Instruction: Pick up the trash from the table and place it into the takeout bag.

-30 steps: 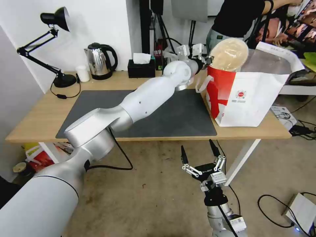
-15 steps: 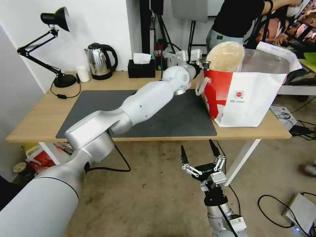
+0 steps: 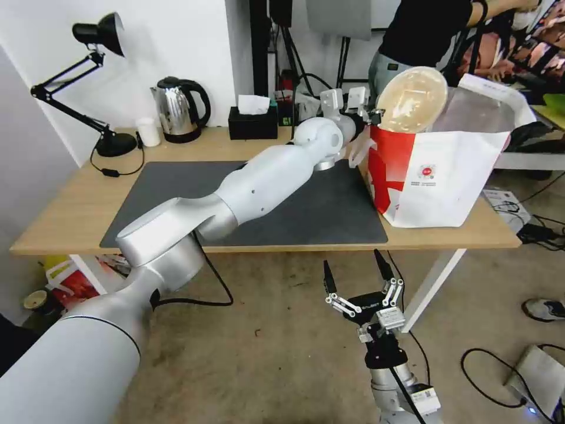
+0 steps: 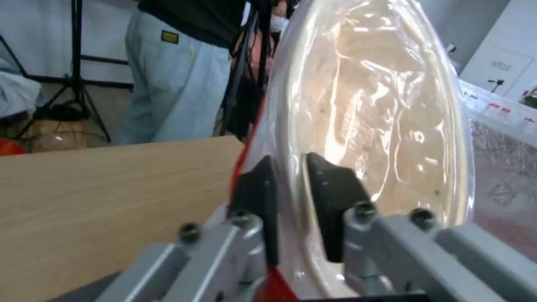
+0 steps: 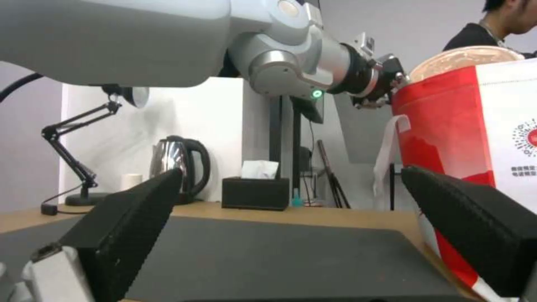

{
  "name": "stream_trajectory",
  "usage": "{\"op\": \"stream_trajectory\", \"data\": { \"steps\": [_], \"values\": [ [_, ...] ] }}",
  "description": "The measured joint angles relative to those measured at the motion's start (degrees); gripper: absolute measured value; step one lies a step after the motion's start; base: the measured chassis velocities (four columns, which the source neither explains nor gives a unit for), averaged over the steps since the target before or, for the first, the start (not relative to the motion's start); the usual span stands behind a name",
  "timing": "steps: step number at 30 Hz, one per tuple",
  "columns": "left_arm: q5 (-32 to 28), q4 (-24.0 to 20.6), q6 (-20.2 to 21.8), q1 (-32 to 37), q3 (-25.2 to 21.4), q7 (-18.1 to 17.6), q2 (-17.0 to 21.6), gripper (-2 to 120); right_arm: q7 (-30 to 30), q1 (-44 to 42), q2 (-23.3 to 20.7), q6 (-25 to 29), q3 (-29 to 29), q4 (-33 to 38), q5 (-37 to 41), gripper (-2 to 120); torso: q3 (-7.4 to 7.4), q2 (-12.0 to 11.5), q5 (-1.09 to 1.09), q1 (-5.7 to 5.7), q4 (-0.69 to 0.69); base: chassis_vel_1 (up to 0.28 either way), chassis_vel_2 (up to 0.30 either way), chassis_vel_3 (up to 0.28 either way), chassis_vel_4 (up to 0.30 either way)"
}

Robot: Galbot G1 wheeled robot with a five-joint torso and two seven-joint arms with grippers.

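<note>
My left arm reaches across the table (image 3: pixel 70 206) to the takeout bag (image 3: pixel 447 176), a white bag with a red side panel at the right end. The left gripper (image 3: pixel 372 115) is opening at the rim of the tan lidded bowl (image 3: pixel 412 100). The bowl is on edge over the bag's open mouth. The left wrist view has both black fingers (image 4: pixel 327 188) around the bowl's rim beside the bag's silvery lining (image 4: pixel 503 176). My right gripper (image 3: pixel 356 274) hangs open below the table's front edge, with nothing in it.
A dark mat (image 3: pixel 176 188) covers the table's middle. Along the back edge stand a desk lamp (image 3: pixel 100 35), a small white cup (image 3: pixel 148 131), a kettle (image 3: pixel 179 109) and a black tissue box (image 3: pixel 253 121). A person stands behind the bag. Cables lie on the floor at the right.
The left gripper and the bowl dipped slightly over the bag's mouth. The bag's walls shifted a little. The right arm has stayed still.
</note>
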Motion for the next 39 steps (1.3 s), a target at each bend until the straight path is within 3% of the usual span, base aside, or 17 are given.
{"op": "stream_trajectory", "data": {
  "steps": [21,39],
  "values": [
    [4.2,-2.2,-2.8,-1.8,3.6,1.2,1.8,95,0.0,0.0,0.0,0.0,0.0,0.0,0.0,100,0.00,0.0,0.00,0.00,0.01,0.000,0.000,0.000,0.000],
    [4.8,-2.8,-3.6,-3.3,6.1,1.5,2.4,100,0.0,0.0,0.0,0.0,0.0,0.0,0.0,100,0.00,0.0,0.00,0.00,0.00,0.000,0.000,0.000,0.000]
  ]
}}
